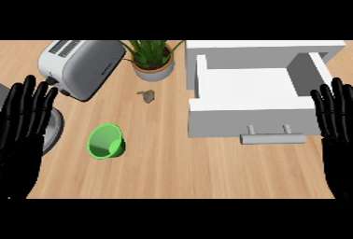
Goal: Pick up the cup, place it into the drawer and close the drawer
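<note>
The green cup (106, 141) lies on its side left of the worktop's (179, 172) middle, mouth toward the front edge. The drawer (246, 95) stands open near the right edge. Left hand (24, 126) and right hand (338, 121) rest open, empty. Better to grasp the cup's wall from above, avoiding a roll

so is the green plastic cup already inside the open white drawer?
No, the green plastic cup lies on its side on the wooden counter, well left of the open white drawer.
</note>
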Robot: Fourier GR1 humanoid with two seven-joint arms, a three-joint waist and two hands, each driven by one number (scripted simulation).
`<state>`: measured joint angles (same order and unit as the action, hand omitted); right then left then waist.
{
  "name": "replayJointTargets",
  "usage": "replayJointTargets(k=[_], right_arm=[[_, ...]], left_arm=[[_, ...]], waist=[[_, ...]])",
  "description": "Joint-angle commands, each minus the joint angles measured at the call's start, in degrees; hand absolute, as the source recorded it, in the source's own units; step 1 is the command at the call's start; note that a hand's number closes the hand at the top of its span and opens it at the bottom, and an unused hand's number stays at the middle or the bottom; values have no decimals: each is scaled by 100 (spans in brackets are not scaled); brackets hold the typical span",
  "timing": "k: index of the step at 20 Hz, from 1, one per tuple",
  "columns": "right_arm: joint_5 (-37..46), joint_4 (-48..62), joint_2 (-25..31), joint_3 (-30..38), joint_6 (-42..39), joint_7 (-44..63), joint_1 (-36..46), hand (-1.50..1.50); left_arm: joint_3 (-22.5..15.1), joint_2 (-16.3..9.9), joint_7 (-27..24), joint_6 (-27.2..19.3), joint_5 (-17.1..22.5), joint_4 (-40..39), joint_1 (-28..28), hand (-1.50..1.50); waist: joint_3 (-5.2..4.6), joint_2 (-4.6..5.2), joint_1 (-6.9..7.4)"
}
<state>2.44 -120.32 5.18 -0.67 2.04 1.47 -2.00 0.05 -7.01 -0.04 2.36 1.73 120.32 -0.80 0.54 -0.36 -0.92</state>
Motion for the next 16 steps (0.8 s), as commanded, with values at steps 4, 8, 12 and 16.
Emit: replayJointTargets(k=[4,8,12,16], right_arm=[[-43,-142,-78,-278,-191,-4,7,-150],[-593,63,-123,-430,-464,425,306,-150],[-949,-266,-24,-139,-599,535,139,-150],[-1100,-5,29,203,-675,422,299,-150]], left_arm=[[-115,-43,-245,529,397,-584,578,-150],[-368,290,78,835,1348,-388,-145,-150],[-50,215,-287,1121,1603,-937,-36,-150],[-72,311,330,695,1482,-925,571,-150]], waist=[[-54,38,56],[-57,34,127],[-55,32,82],[-53,33,79]])
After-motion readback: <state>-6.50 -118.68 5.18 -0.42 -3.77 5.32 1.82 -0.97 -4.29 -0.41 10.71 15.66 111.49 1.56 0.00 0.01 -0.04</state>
